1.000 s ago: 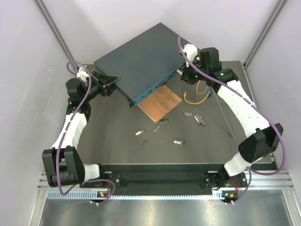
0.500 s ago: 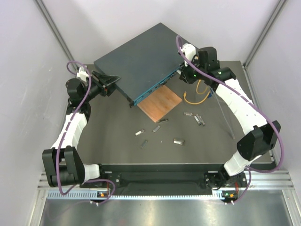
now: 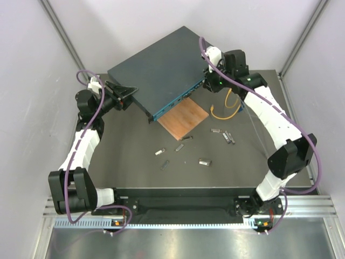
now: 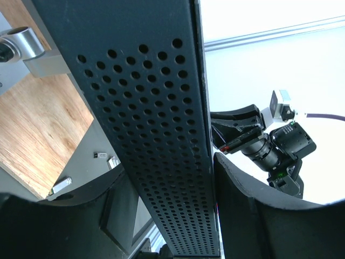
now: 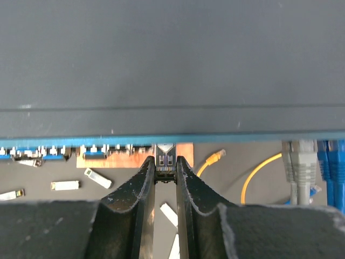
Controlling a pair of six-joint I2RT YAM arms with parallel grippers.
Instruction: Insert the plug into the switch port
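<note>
When you look down from the top camera, the big flat dark blue-grey metal switch (image 3: 161,67) sits cornerwise at the far middle of the dark grey table (image 3: 135,172). Its long teal socket face (image 3: 180,99) is turned toward the arms. The left gripper (image 3: 128,97) is up against the switch's left side. The right gripper (image 3: 206,82) is pushed in at the right end of the teal face, though from up here I can't tell what's between its fingers. A thin brown wooden square (image 3: 183,118) lies just in front of the switch, a loop of yellow cable (image 3: 225,111) is to its right, and a few small silver metal modules (image 3: 204,161) are scattered nearer the arms.

Left wrist cam: the switch's perforated dark side panel (image 4: 161,135) runs right between the two black fingers (image 4: 253,216), which sit tight on either side, so the left gripper is clamped on the switch. The wooden square (image 4: 38,124) shows at the left.

Right wrist cam: the right gripper (image 5: 165,164) is squeezed narrow, pinching a small dark plug (image 5: 165,156) at its tips. The plug is right at the socket row (image 5: 54,144) under the switch's top (image 5: 172,54). Whether it's actually inside a port, I can't tell. Further right, a grey connector (image 5: 299,159) is already sitting in the row.
</note>
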